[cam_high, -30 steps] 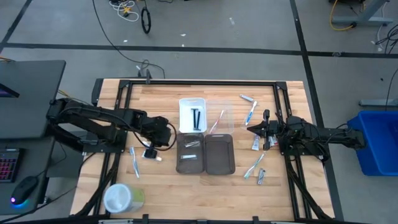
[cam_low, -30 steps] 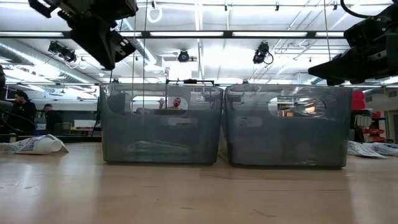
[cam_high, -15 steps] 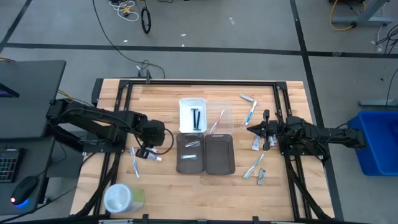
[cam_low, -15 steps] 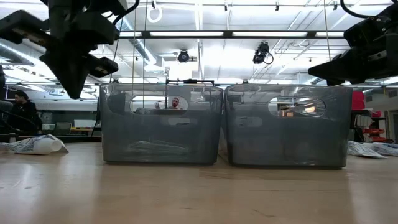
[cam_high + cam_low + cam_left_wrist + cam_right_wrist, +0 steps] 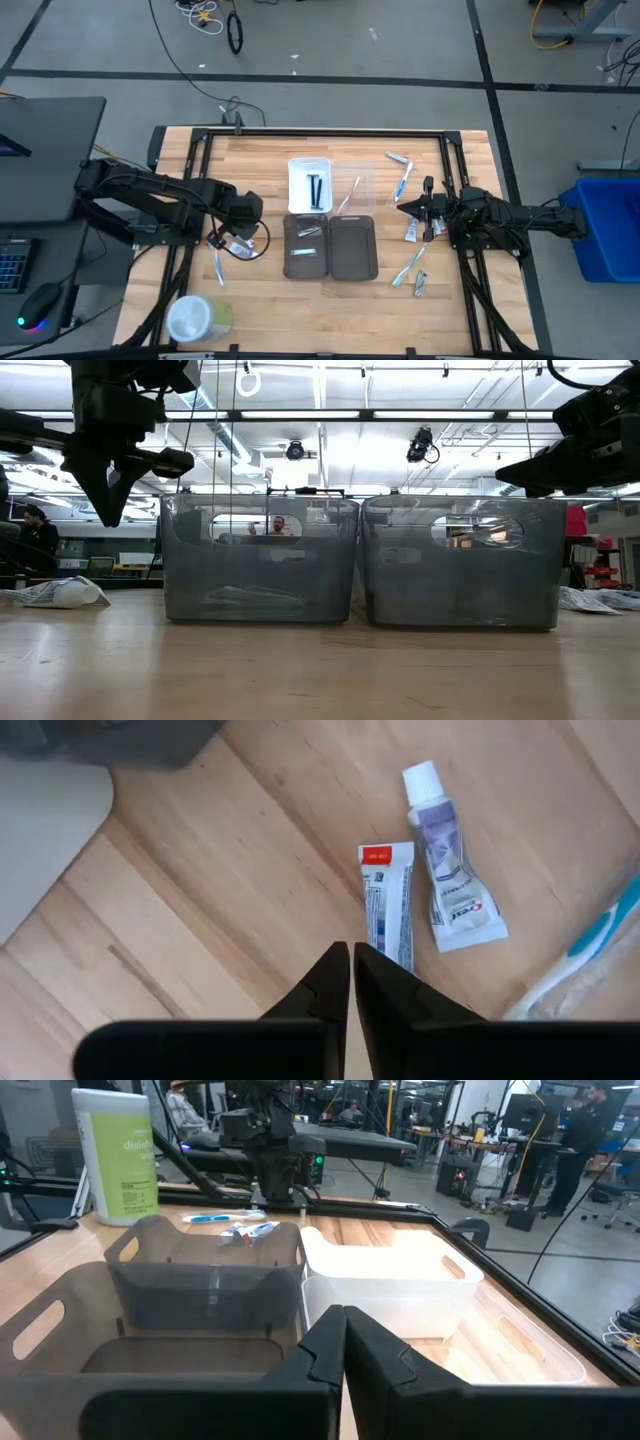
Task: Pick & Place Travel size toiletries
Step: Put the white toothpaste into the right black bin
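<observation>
The left claw (image 5: 351, 960) hangs just above two small tubes (image 5: 390, 905) (fingers nearly together, holding nothing). The right claw (image 5: 345, 1325) waits, pinched together.

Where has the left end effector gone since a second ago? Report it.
Yes, it moved. In the high view the left end effector slid away from the grey trays, toward the toothbrush.

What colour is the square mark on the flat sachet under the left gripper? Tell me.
Red-orange, at the end of the white sachet; the left wrist view shows it best.
</observation>
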